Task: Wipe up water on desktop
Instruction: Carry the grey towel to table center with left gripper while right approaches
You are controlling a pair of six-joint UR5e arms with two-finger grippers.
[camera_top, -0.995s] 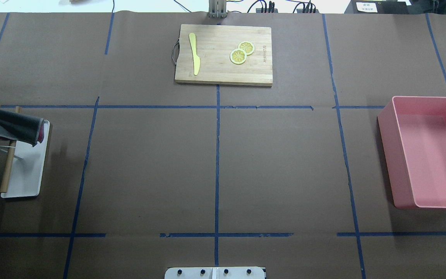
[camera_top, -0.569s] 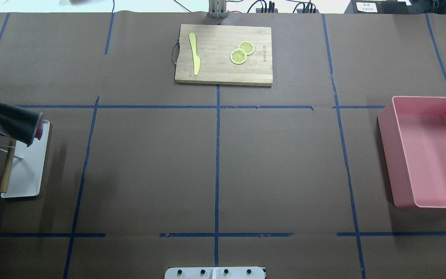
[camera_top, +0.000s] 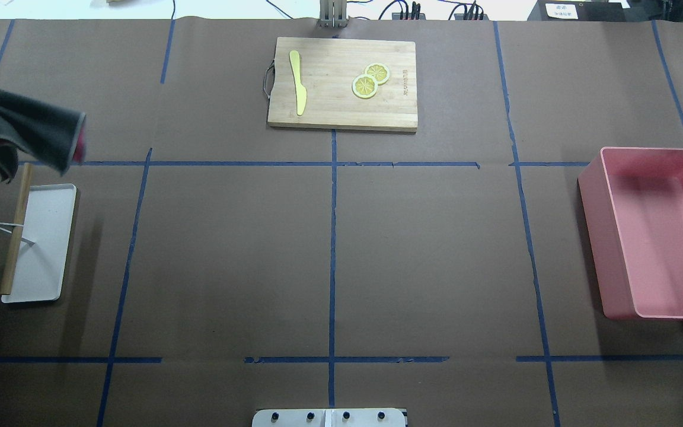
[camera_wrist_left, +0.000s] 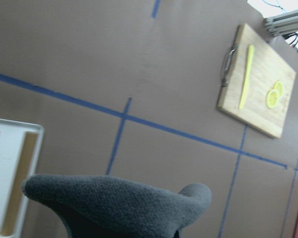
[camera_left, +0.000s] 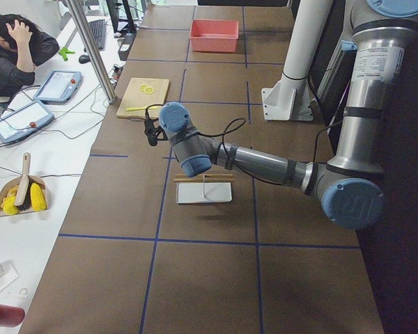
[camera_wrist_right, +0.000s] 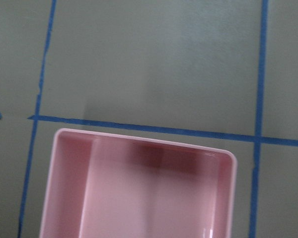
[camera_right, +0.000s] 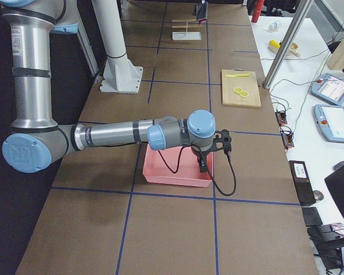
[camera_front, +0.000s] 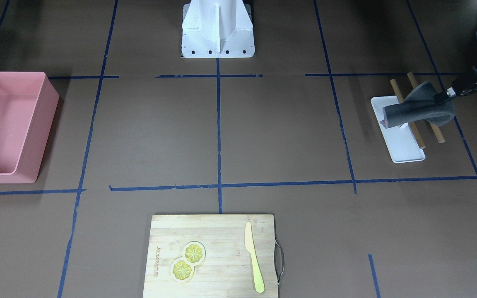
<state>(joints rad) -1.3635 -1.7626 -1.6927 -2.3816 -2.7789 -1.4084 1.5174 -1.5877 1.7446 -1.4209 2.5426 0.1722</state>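
The desktop [camera_top: 229, 255] is a matte brown surface with blue tape lines; I see no water on it. My left gripper [camera_front: 445, 96] is shut on a dark grey cloth [camera_top: 30, 131], which hangs in the air beyond the far end of the drying rack [camera_top: 18, 228]. The cloth also shows in the front view [camera_front: 418, 108] and fills the bottom of the left wrist view [camera_wrist_left: 119, 203]. My right gripper [camera_right: 203, 163] hovers over the pink bin [camera_top: 593, 237]; it is open.
A white tray [camera_top: 45, 261] with two wooden rods stands at the left edge. A bamboo cutting board [camera_top: 329, 115] with a yellow knife [camera_top: 298, 83] and two lemon slices [camera_top: 370, 80] lies at the far middle. The pink bin's rim shows in the right wrist view [camera_wrist_right: 139, 139].
My left gripper has lifted the cloth off the rack's rods and carried it toward the far side of the table. The rods and tray now stand bare.
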